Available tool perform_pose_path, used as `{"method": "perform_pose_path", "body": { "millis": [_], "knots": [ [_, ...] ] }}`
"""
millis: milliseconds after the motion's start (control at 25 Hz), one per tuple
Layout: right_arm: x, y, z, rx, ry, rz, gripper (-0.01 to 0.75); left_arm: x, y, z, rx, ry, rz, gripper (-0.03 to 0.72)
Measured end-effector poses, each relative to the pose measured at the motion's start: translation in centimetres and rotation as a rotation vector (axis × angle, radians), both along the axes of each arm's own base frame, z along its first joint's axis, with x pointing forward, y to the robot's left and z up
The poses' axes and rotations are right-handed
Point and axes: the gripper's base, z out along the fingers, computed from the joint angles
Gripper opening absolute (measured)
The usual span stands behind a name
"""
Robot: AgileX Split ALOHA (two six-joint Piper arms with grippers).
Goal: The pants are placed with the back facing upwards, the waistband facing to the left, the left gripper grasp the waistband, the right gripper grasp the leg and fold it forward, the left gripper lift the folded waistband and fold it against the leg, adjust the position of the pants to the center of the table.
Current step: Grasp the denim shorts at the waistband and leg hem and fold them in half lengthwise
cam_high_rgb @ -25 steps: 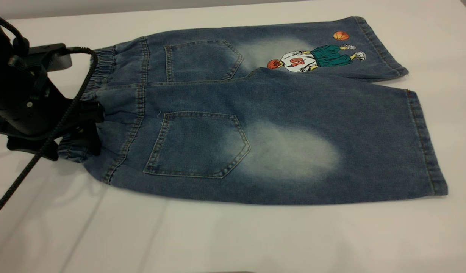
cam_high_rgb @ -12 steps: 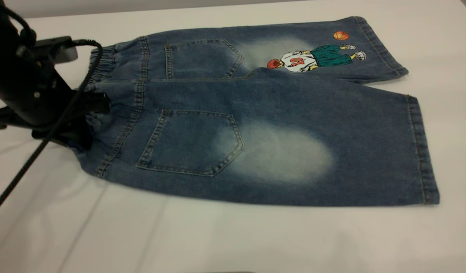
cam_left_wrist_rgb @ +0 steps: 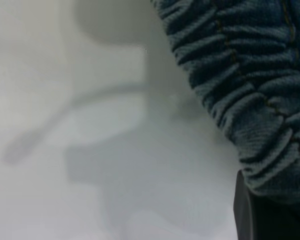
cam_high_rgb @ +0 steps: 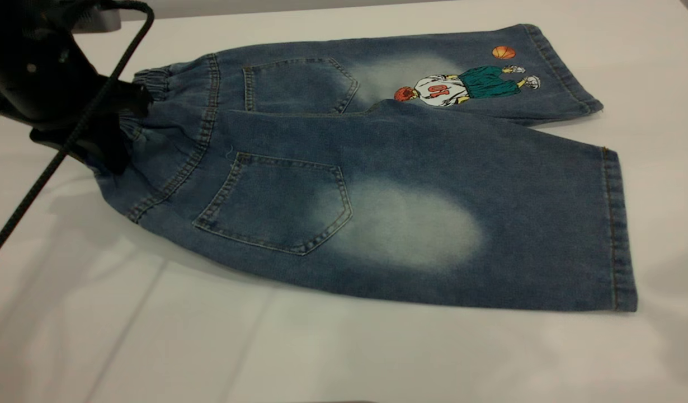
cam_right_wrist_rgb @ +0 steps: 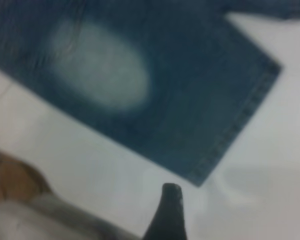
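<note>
At table's point(cam_high_rgb: 377, 347) left edge, left claw point(cam_high_rgb: 112, 134) apparently pinches waistband point(cam_high_rgb: 154, 78); right claw's point(cam_right_wrist_rgb: 167, 212) state unclear.

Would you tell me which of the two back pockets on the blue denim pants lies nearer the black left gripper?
The pocket nearer the camera: the left gripper clamps the waistband on that pocket's side of the middle seam.
</note>
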Motion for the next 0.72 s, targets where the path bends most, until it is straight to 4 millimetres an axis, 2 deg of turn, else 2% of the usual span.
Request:
{"method": "perform_pose_path", "body": {
  "millis": [200,360,560,720],
  "knots": [
    [1.6,2.8,-2.9,-0.038,0.12,0.161,0.587,0.6,-0.1,0.8,0.002,0.01,-0.014,0.09],
    [2.0,4.8,-5.2,-0.097,0.21,0.252,0.587,0.7,-0.2,0.9,0.001,0.006,-0.014,0.09],
    [2.6,6.5,-8.8,-0.132,0.248,0.252,0.587,0.7,-0.2,0.9,0.001,0.007,-0.015,0.09],
    [3.4,7.1,-11.4,-0.153,0.269,0.226,0.587,0.7,-0.2,0.9,0.002,0.007,-0.015,0.09]
  ]
}}
